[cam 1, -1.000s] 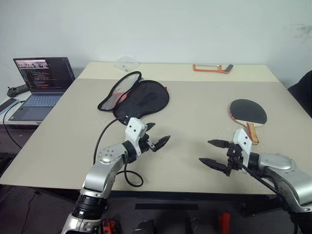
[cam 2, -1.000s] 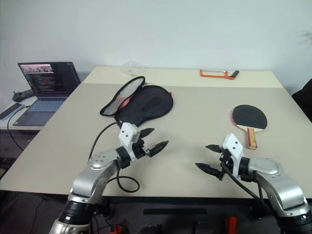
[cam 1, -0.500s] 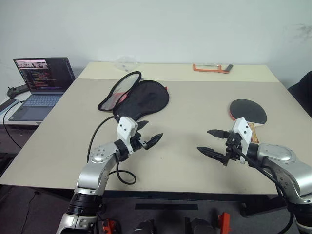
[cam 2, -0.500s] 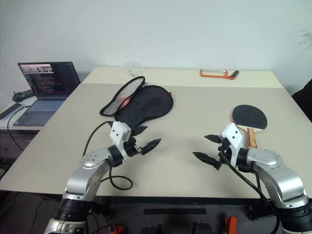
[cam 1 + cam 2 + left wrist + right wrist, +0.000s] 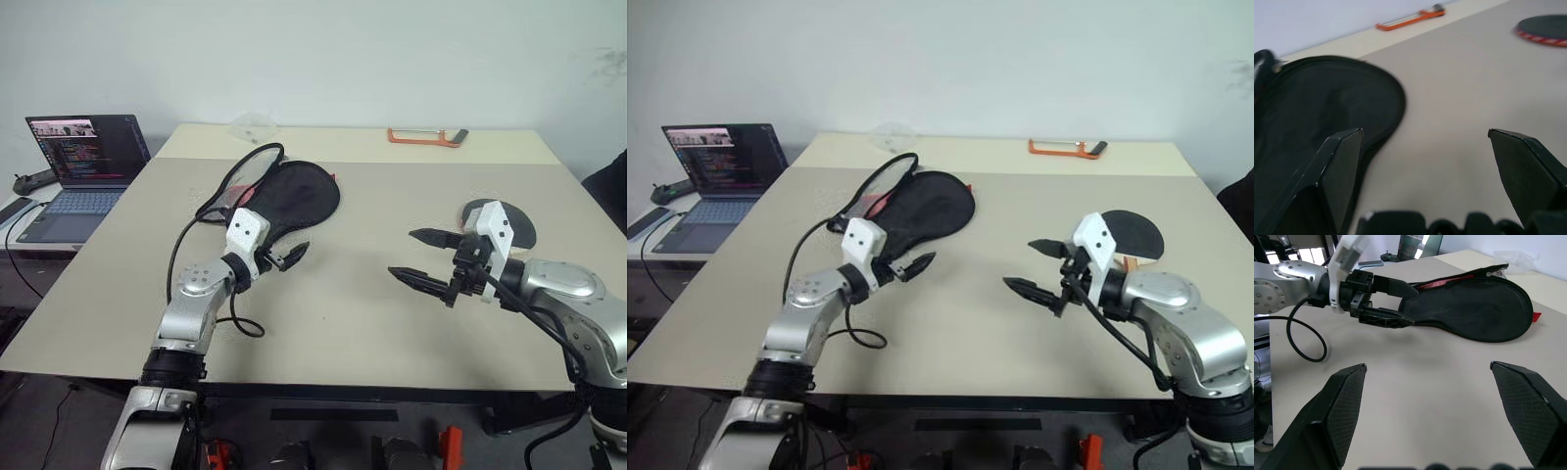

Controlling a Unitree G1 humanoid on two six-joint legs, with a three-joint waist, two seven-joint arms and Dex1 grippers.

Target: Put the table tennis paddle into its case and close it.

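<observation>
Judging the table tennis paddle at right of frame stiff and light, best taken by its handle, we held both jaws open; the limp case lay upper left on the worktop.

From my seat the table reads as a smooth, matt beige laminate with barely any shine. The case is soft black cloth, dull and finely woven, with a zipper rim and a bit of red panel at its open flap; in the right wrist view its surface looks slightly fuzzy. The paddle has a matt black rubber face with a red edge. I see the left gripper and right gripper with black plastic fingers, the right one's pads finely textured. The arm shells look like brushed silver metal with white plastic housings.
</observation>
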